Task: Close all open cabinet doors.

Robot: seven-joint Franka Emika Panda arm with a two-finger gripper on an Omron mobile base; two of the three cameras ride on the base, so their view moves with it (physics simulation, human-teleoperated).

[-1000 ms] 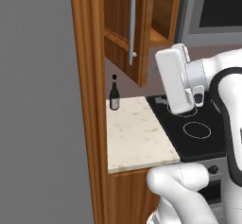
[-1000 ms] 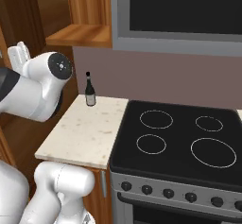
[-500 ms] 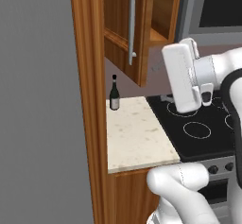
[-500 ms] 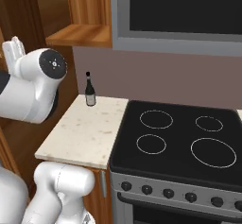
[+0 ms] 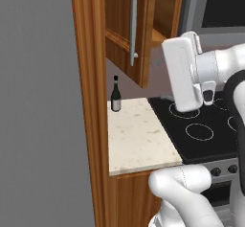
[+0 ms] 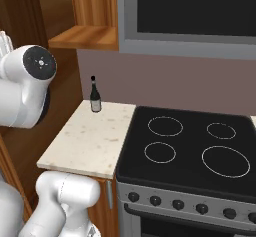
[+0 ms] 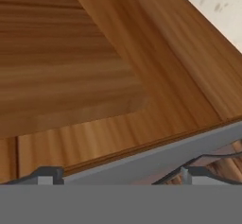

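**Arm shifts right, door stands open over the counter**

Since a second ago the arm's white forearm has slid rightward in the left base view, away from the cabinet door [image 5: 125,29], and in the right base view the round joint has risen slightly; the bottle, counter and stove keep their places.

Nearest, in the hand view, the gripper [image 7: 120,175] shows two dark finger tips set well apart with nothing between them. Close before them lies the door's recessed panel [image 7: 61,62] and its frame, the wood grain running across the picture.

The counter [image 5: 136,140] serves as the landmark. Above its back left part the cabinet door hangs swung out from the cabinet, its face turned leftward toward the tall wooden side panel [image 5: 91,101], its long axis upright. Its silver bar handle [image 5: 134,22] runs vertically along the door's outer edge. Right of the counter, touching it, is the black stove [image 6: 185,148] with four ring burners. At the counter's far back, by the wall, a dark bottle [image 5: 116,95] stands upright. Above that, beyond the door, the open cabinet shelf [image 6: 87,37] juts out beside a dark microwave [image 6: 195,11].
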